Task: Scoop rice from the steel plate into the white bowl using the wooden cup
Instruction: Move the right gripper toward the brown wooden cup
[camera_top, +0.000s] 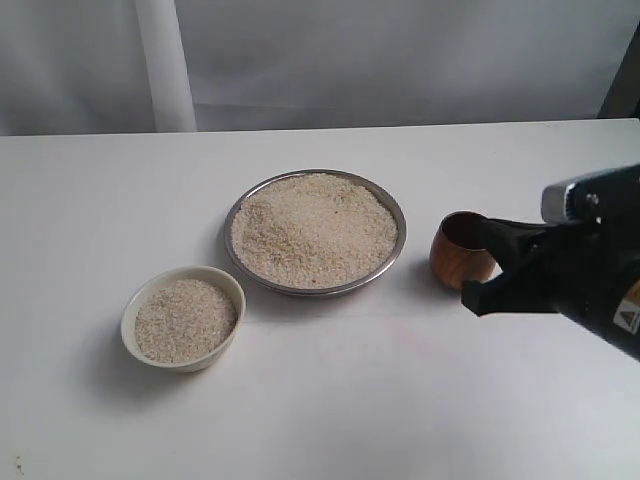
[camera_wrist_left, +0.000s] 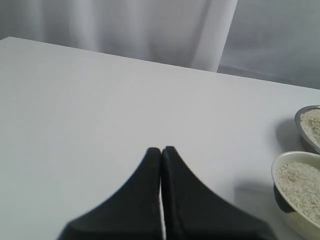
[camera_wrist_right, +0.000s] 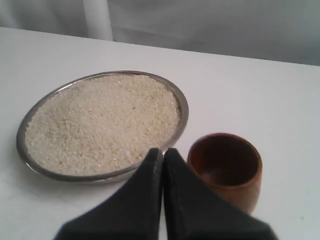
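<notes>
The steel plate (camera_top: 316, 291) sits near the middle of the white tabletop (camera_top: 400, 400), heaped almost to its rim with rice (camera_top: 315, 228). The white bowl (camera_top: 182, 365) stands close by, nearer the camera and to the left in the exterior view, apart from the plate and itself well filled with grains. The wooden cup (camera_top: 452, 265) stands upright on the tabletop just beside the plate's right edge, with a small gap between them. Its dark inside is empty as far as the right wrist view shows. The right claw (camera_top: 478, 298) hangs beside the cup on the side away from the plate, its black fingers (camera_wrist_right: 145, 200) pressed flat together with nothing between them — clenched on air, not on the cup. From the wrist its tips point at the gap between plate and cup, and one finger overlaps the cup's wall. Whether it touches the wood cannot be told. The left claw (camera_wrist_left: 161, 150) appears only in its own wrist view — likewise clenched tight and empty, over bare tabletop, with the bowl and a sliver of the plate at the edge of that picture. A pale drape (camera_top: 400, 60) hangs behind the tabletop.
</notes>
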